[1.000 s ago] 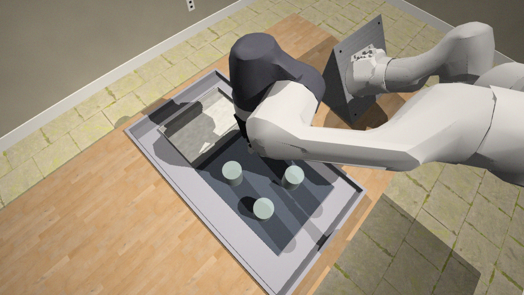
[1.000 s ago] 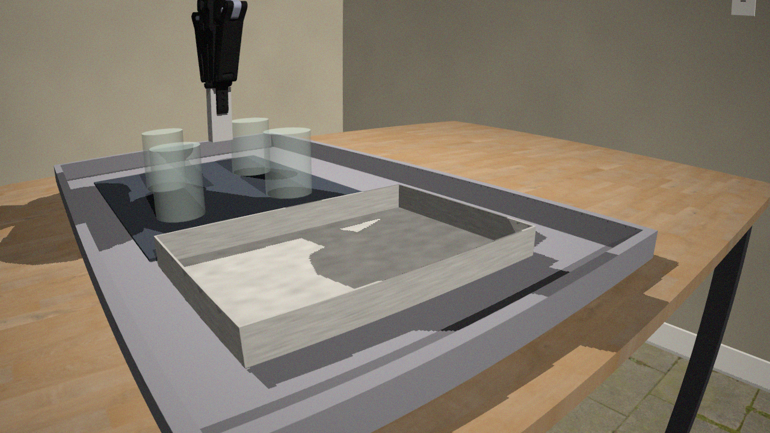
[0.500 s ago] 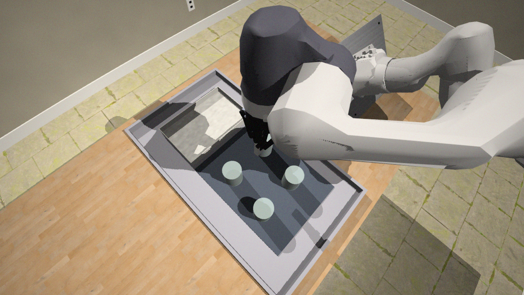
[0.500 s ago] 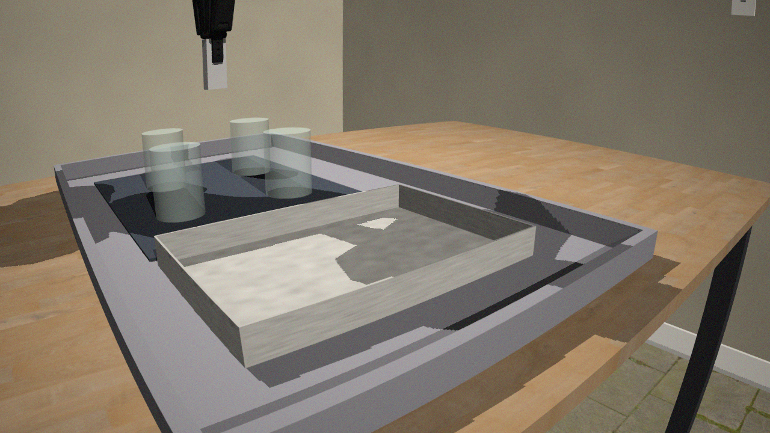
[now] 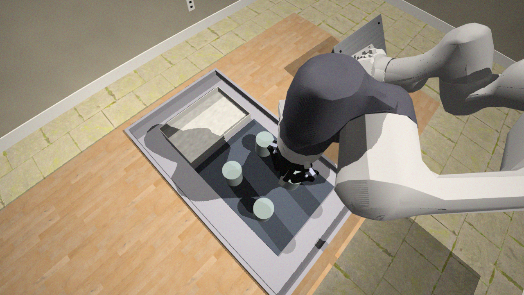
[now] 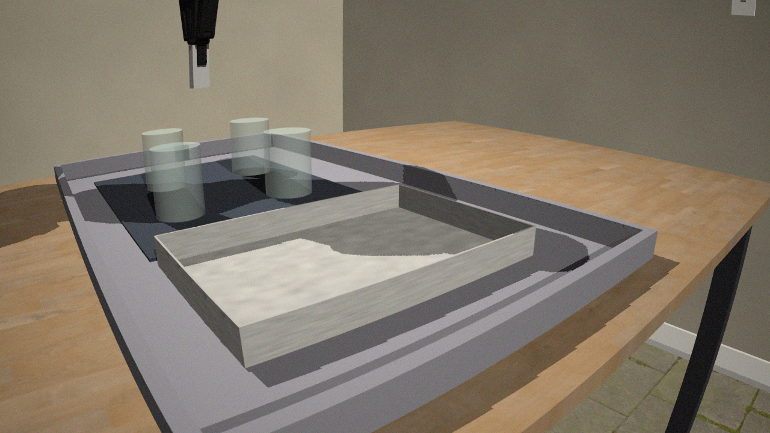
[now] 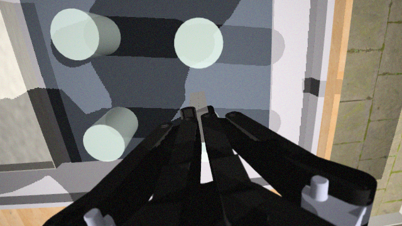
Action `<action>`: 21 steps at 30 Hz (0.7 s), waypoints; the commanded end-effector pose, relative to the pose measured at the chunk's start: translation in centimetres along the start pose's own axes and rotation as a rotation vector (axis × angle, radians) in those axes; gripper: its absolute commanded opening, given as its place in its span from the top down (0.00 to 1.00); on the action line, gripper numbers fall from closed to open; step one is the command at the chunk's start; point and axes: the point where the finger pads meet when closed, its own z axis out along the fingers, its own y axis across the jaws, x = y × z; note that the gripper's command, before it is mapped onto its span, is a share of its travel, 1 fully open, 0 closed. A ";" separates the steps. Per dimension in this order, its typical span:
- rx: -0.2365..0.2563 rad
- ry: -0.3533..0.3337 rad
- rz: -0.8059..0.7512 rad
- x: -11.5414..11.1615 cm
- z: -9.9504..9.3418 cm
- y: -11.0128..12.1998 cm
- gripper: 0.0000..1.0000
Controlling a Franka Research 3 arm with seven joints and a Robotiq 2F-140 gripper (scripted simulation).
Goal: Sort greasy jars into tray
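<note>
Four pale glass jars stand mouth down on the dark drying mat (image 5: pixel 289 220) (image 6: pixel 129 199) (image 7: pixel 141 81). In the top view, three jars show plainly: one jar (image 5: pixel 264 144) by the tray's corner, one jar (image 5: pixel 232 173) near the tray's long side, and one jar (image 5: pixel 263 208) further out. The fourth jar (image 5: pixel 291 186) is mostly hidden under my gripper (image 5: pixel 294 178) (image 6: pixel 199 80) (image 7: pixel 198 105). The gripper is shut and empty and hangs high above the mat. The wrist view shows three jars: one (image 7: pixel 76 34), another (image 7: pixel 198 42) and a third (image 7: pixel 108 135). The grey tray (image 5: pixel 234 101) (image 6: pixel 376 301) (image 7: pixel 16 135) is empty.
Mat and tray lie on the rimmed steel table top (image 5: pixel 226 227) (image 6: pixel 161 344), which sits on a wooden table (image 5: pixel 91 220). The arm's bulk hangs over the mat's far side. In the exterior view the four jars stand behind the tray.
</note>
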 end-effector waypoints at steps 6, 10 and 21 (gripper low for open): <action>0.012 0.002 0.075 0.0 2.9 0.7 1.00; 0.012 0.002 0.075 0.0 4.8 0.7 1.00; 0.012 0.002 0.075 0.0 7.6 0.6 1.00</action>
